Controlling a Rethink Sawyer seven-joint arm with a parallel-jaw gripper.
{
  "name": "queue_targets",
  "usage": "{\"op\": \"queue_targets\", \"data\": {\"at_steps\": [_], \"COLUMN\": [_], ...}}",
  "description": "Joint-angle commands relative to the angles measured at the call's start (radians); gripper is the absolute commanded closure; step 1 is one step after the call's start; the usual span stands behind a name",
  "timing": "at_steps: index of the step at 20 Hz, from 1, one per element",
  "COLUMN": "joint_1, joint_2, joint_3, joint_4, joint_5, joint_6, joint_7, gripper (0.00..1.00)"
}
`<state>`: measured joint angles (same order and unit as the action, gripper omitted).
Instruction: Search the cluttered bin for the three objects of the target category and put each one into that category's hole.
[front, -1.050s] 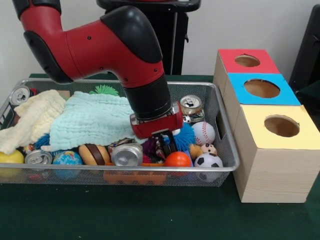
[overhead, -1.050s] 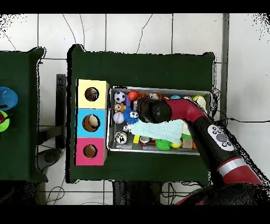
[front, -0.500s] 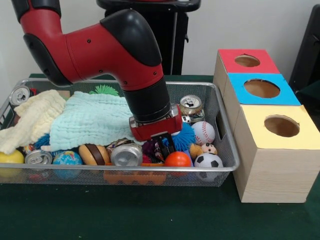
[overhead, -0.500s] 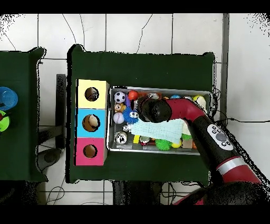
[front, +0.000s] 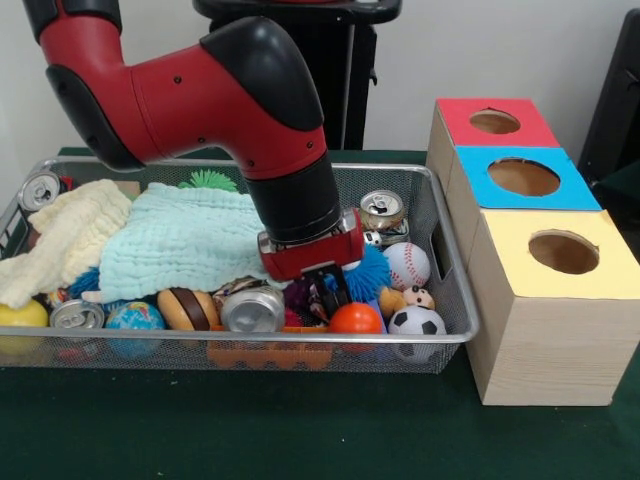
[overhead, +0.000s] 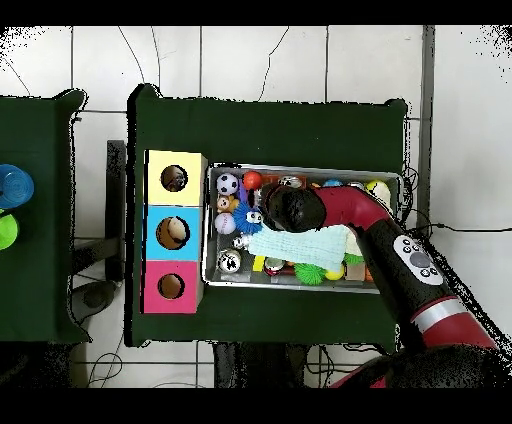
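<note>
My tool (front: 327, 285) sat low in the wire bin (front: 455, 290), its dark tips buried among the toys under the red wrist plate, and from my screens I could not tell whether it was clenched or released, or whether it had anything in it. The arm (front: 200, 90) stayed over the bin and covered the middle of the clutter in the overhead view.

Just below the tool in the front view lay an orange ball (front: 355, 319), touching the bin's near wall. Beside the tool, toward the boxes, was a blue spiky ball (front: 372, 272), then a baseball (front: 407, 265), with a soccer ball (front: 416, 322) lower down by the near corner. Behind those stood a can (front: 382, 210), upright. On the tool's other side a second can (front: 254, 308) lay on its side next to a brown striped ball (front: 188, 308) and a globe ball (front: 134, 317). Farther that way a mint cloth (front: 180, 240) and a cream cloth (front: 65, 235) were spread over the heap.

Well apart from the tool, outside the bin, stood three boxes in a row: the red box (front: 495, 122), the blue box (front: 523, 177) and the yellow box (front: 560, 252), each with a round hole on top. In the overhead view something pale seemed to lie inside the blue box's hole, though I could not make it out.

The bin and boxes rested on the green desk (front: 300, 430).
</note>
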<state>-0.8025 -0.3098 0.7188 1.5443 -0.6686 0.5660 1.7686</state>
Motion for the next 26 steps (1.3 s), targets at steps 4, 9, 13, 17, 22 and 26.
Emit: {"op": "queue_targets", "data": {"at_steps": [4, 9, 13, 17, 22, 26], "joint_1": [-0.033, -0.032, -0.024, -0.019, -0.002, 0.026], "joint_2": [-0.307, -0.45, -0.5, -0.561, -0.637, -0.653], "joint_3": [0.075, 0.098, 0.104, 0.113, 0.111, 0.085], "joint_4": [0.225, 0.279, 0.289, 0.33, 0.388, 0.409], "joint_5": [0.075, 0.167, 0.21, 0.254, 0.309, 0.314], "joint_6": [0.163, 0.251, 0.287, 0.299, 0.285, 0.243], "joint_7": [-0.145, -0.128, -0.117, -0.085, -0.037, -0.006], "gripper": [1.0, 1.0, 1.0, 1.0, 1.0, 1.0]}}
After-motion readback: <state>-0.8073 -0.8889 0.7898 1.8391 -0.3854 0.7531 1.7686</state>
